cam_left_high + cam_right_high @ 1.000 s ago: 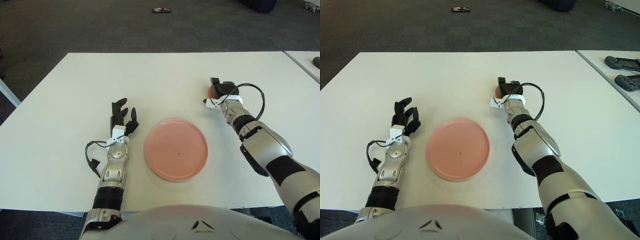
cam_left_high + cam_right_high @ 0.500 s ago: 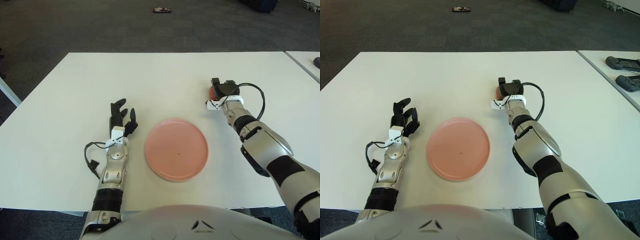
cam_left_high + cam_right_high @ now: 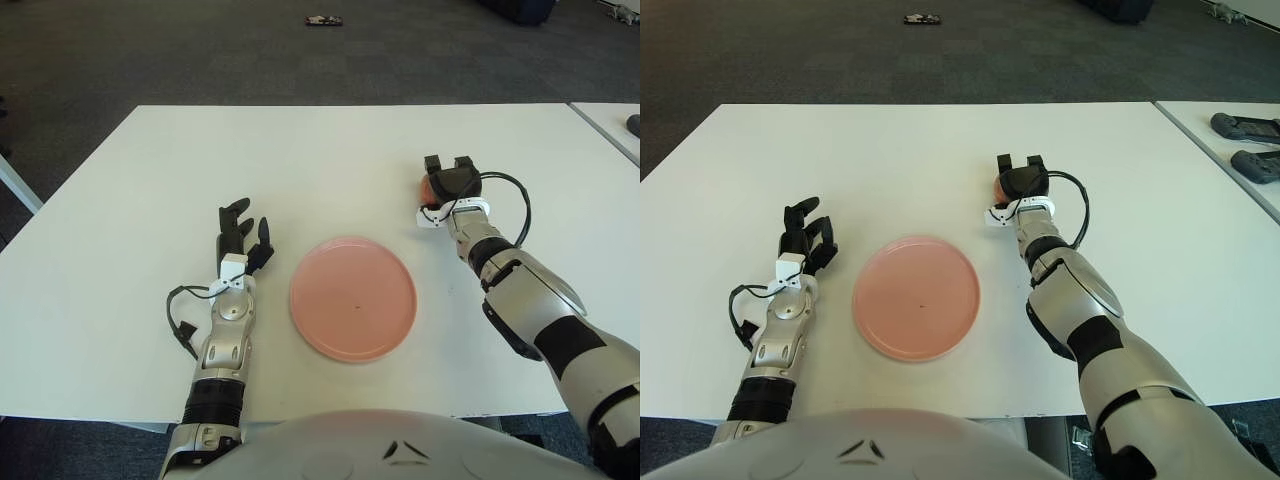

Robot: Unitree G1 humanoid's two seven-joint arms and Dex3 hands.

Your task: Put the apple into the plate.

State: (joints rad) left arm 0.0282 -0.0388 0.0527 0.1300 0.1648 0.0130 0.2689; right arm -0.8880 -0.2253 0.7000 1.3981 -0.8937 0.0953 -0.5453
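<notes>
Left eye view: the right hand [image 3: 449,178] has its black fingers curled around the red apple [image 3: 427,185], past the pink plate [image 3: 352,297], off to its right. The left hand [image 3: 239,235] rests with loose fingers on the white surface [image 3: 300,160], left of the plate.

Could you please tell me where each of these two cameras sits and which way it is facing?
Left eye view: on the head, looking forward and down at the white table; shows both arms and the chest.
Right eye view: slightly to the right, same aim; also catches a neighbouring table.
Shared: pink plate at centre, left hand resting open beside it, right hand around the apple, dark carpet beyond.
</notes>
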